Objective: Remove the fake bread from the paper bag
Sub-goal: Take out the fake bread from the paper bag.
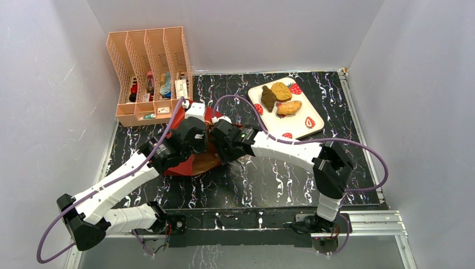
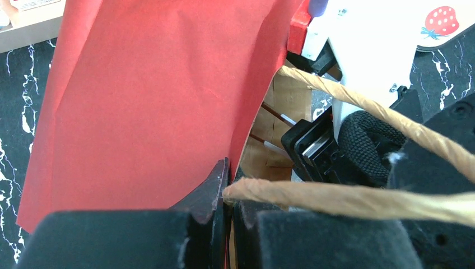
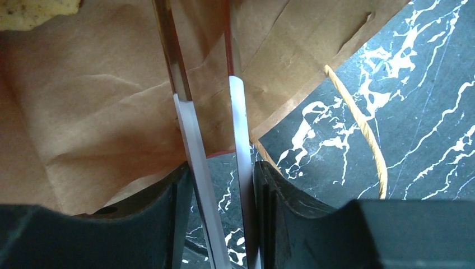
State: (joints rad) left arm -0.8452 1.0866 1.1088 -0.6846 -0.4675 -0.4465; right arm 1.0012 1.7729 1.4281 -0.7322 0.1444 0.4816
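The paper bag lies on its side on the black marbled tabletop, left of centre and just in front of the peach slotted organiser. Its mouth faces right, toward the right arm. Both arms cover most of it from above, so its long axis is hard to tell.

The left tool is fully closed, pinching the bag's red rim where a tan cord handle comes out, and this holds the wall up. The right tool reaches into the brown kraft interior with its long thin fingers partly apart. Nothing shows between them, and their tips run off the upper edge of that view.

One yellowish piece of fake bread sits deep in the bag, left of the fingers. Three more pieces rest touching one another on the strawberry-print tray at the far right. The dark one's long axis runs far to near, and the orange-tan one lies roughly crosswise.
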